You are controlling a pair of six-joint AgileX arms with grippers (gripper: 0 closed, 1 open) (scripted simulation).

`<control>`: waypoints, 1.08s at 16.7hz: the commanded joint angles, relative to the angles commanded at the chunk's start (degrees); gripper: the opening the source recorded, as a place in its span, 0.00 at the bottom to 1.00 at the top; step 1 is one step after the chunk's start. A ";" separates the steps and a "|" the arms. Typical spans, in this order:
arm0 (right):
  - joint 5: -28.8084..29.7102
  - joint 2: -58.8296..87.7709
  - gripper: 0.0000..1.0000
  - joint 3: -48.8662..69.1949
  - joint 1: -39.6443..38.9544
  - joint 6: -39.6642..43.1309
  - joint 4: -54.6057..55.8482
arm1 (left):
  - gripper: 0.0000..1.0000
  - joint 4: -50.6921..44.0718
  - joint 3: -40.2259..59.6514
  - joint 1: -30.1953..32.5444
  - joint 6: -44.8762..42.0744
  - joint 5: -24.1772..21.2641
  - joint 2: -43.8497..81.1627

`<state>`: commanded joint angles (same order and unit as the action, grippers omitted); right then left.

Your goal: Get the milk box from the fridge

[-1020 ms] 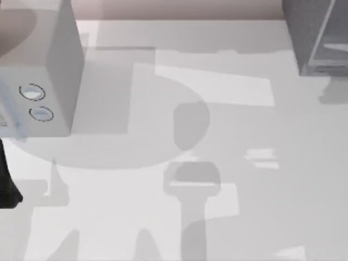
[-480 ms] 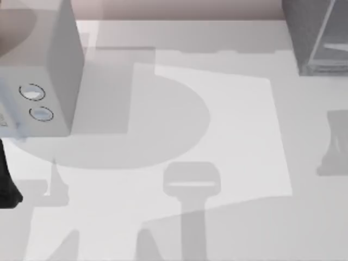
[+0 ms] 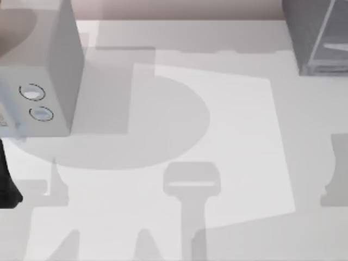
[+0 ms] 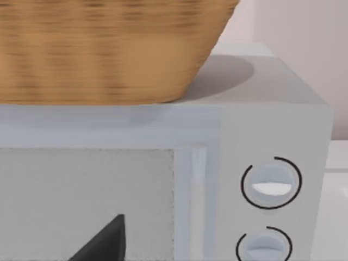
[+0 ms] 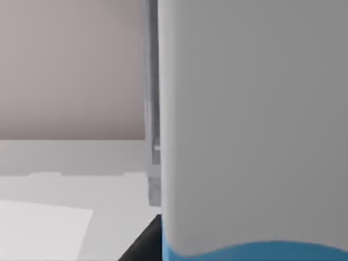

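milk box [image 5: 250,136] close before right wrist | fridge [image 3: 318,35] unmoved | end effector grip: cannot tell

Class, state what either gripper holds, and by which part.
It cannot be told. A white carton face with a sky-blue band looms close to the right wrist camera, but only one finger is seen, at its lower left edge.

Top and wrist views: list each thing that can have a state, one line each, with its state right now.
fridge: at the table's far right corner; door state cannot be told.
milk box: upright, very close to the right wrist camera, white above a blue band.
microwave: at the table's far left, door shut.
wicker basket: resting on top of the microwave.
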<state>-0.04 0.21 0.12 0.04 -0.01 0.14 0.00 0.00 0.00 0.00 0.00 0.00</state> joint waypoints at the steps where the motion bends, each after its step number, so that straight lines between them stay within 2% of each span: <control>1: 0.04 -0.21 0.00 -0.12 -0.04 0.01 -0.14 | 1.00 0.00 0.00 0.00 0.00 0.00 0.00; 7: -0.37 0.61 0.00 0.34 0.12 -0.12 0.47 | 1.00 0.00 0.00 0.00 0.00 0.00 0.00; 10: -3.05 6.01 0.00 3.64 0.06 -0.19 5.10 | 1.00 0.00 0.00 0.00 0.00 0.00 0.00; 14: -9.50 21.82 0.00 11.48 0.07 -0.38 16.22 | 1.00 0.00 0.00 0.00 0.00 0.00 0.00; 18: -17.83 46.96 0.00 20.84 0.02 -0.87 29.80 | 1.00 0.00 0.00 0.00 0.00 0.00 0.00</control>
<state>-17.87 47.17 20.96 0.07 -0.88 29.93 0.00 0.00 0.00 0.00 0.00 0.00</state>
